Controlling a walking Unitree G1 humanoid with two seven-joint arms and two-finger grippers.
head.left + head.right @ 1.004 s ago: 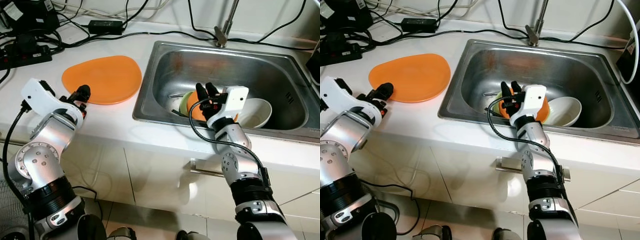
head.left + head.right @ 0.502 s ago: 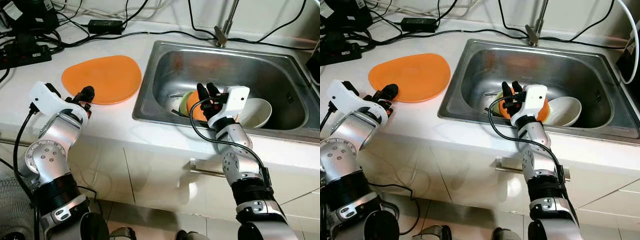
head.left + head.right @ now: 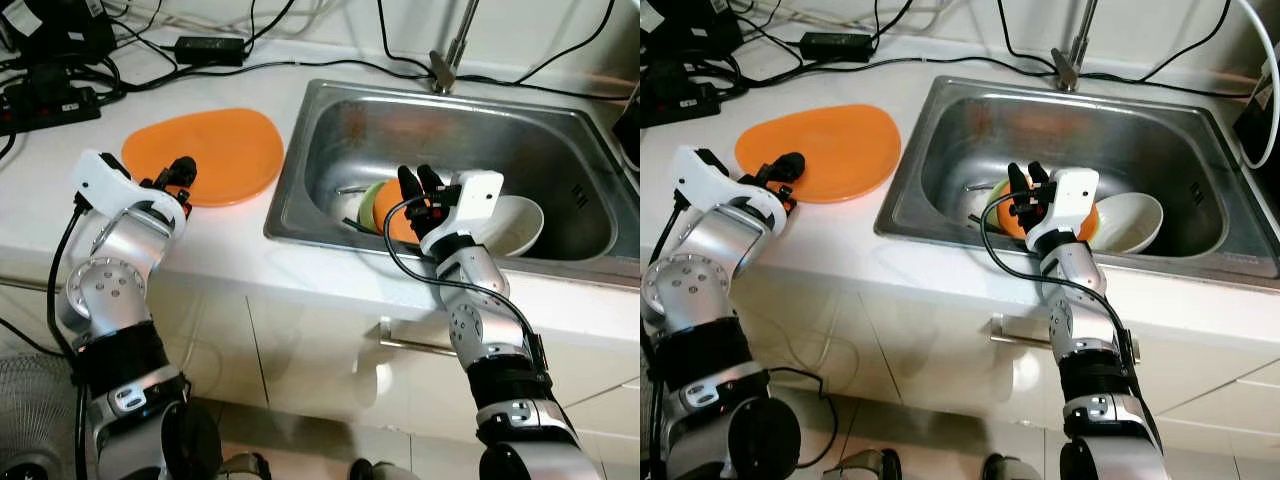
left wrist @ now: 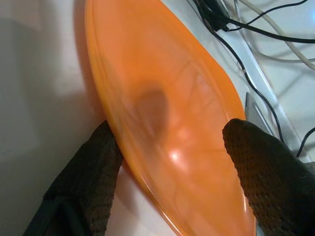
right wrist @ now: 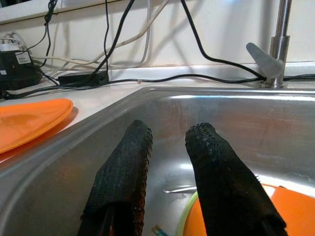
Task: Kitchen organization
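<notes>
- Countertop (image 3: 230, 250) in white is seen from above, with a stainless sink (image 3: 330, 130) set into it and a faucet (image 3: 452, 45) at the sink's back edge.
- An orange plate (image 3: 215, 150) is laid flat on the counter, just left of the sink.
- The left gripper (image 3: 180, 172) is placed at the plate's near edge; in the left wrist view its fingers (image 4: 91, 172) are spread apart, one at the rim on the counter side and the other over the plate's upper face, and no firm grasp is shown.
- The right gripper (image 3: 418, 186) is held over the sink, above the dishes; its two fingers (image 5: 123, 172) are parted with a narrow gap, and nothing is held between them.
- An orange bowl (image 3: 385, 222) is seen beneath the right gripper, with a pale green dish (image 3: 368, 203) touching its left side and a white bowl (image 3: 515, 225) resting at its right.
- A utensil (image 3: 352, 190) lies on the sink floor behind the green dish.
- Black cables (image 3: 300, 68) and a power adapter (image 3: 210, 45) are strewn along the counter's back, with a power strip (image 3: 50, 100) at the far left.
</notes>
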